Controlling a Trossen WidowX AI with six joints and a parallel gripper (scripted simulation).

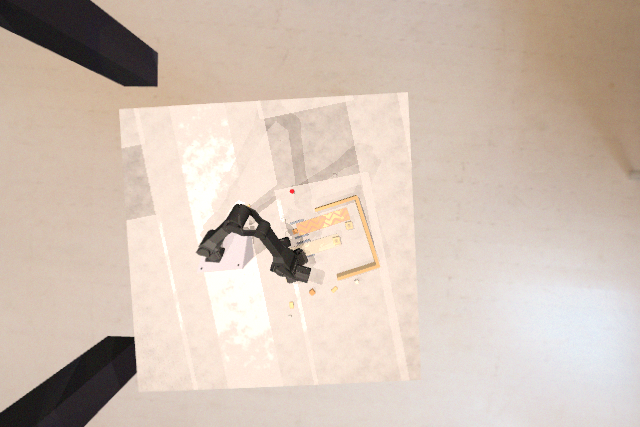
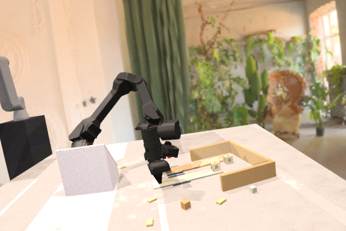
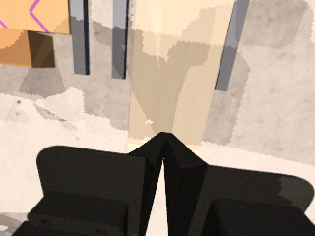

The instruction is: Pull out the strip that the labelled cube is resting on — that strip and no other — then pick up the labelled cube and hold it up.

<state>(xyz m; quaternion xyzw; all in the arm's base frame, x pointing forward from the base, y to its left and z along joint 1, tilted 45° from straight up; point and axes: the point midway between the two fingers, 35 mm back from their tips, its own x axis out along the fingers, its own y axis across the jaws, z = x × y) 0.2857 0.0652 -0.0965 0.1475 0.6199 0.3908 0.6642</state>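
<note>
A plain cream strip [image 1: 317, 247] [image 2: 192, 176] [image 3: 172, 74] lies flat, with a pale lettered cube [image 1: 337, 240] [image 2: 215, 166] at its far end. A second lettered cube [image 1: 349, 225] [image 2: 228, 158] stands near the far end of the orange zigzag strip [image 1: 320, 221] [image 2: 195, 165] [image 3: 54, 15]; it appears to be beside that strip. My gripper [image 2: 158, 182] [image 3: 165, 138] is shut, its fingertips together and pointing down at the near end of the cream strip, with nothing between them. Whether the tips touch its surface is hard to tell. The top view hides them under the arm.
A wooden wall [image 1: 368, 231] [image 2: 245, 176] surrounds the far ends on three sides. Blue-grey rails [image 2: 181, 183] [image 3: 119, 39] flank the strips. An orange block [image 2: 168, 172] [image 3: 15, 46] is at the zigzag strip's near end. An orange cube [image 1: 312, 292] [image 2: 185, 204] and small pieces lie in front.
</note>
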